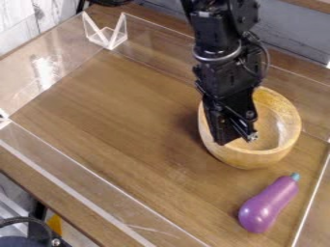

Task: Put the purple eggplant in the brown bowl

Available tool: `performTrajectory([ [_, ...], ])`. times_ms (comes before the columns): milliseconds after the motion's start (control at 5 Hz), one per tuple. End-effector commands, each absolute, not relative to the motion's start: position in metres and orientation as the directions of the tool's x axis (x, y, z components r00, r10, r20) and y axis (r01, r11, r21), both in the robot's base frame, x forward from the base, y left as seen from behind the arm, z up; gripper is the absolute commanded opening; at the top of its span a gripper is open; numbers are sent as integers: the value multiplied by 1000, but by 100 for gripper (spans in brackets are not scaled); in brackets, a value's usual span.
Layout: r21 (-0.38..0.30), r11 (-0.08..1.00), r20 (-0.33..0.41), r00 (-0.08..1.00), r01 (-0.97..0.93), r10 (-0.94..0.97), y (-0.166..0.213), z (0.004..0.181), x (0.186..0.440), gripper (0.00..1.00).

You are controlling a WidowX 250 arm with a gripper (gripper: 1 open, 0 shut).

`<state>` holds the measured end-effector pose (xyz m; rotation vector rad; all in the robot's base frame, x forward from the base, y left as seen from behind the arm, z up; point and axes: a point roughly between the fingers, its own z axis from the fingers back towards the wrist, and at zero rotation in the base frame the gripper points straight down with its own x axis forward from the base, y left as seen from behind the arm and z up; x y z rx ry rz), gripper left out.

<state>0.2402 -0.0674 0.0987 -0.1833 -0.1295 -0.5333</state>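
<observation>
Camera view: the purple eggplant [268, 205] is seen lying on the wooden tabletop [116, 125] near the lower right corner, close to the clear wall at the right edge, untouched and well apart from anything that could hold it. Its long axis is set on a diagonal, the fat rounded end toward the lower left and the small teal stem tip toward the upper right, pointing past the right side of the brown bowl [275, 143]. The bowl is placed just above it in the frame, with a strip of bare wood left between the two. The hand [240, 123] is positioned over the bowl's left side, pointed steeply downward, its fingers drawn together and clenched on nothing. The eggplant is therefore found below and slightly to the right of the hand, on the near side of the bowl. It is judged that the hand must be opened and carried over the near rim toward the eggplant, with the fingers set across the diagonal body.
</observation>
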Motion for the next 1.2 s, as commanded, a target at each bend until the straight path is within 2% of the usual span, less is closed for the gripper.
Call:
performTrajectory([
  [0,-137,857,190,862,498,-470,-68,103,243,100],
  [200,-146,868,189,874,475,-447,-74,102,240,0],
  [400,-154,878,184,886,453,-425,-85,100,235,0],
  [600,-165,883,175,894,440,-413,-92,100,231,100],
  [800,-170,886,166,899,431,-406,-95,99,228,100],
  [1000,-172,889,163,902,425,-400,-97,99,226,0],
])
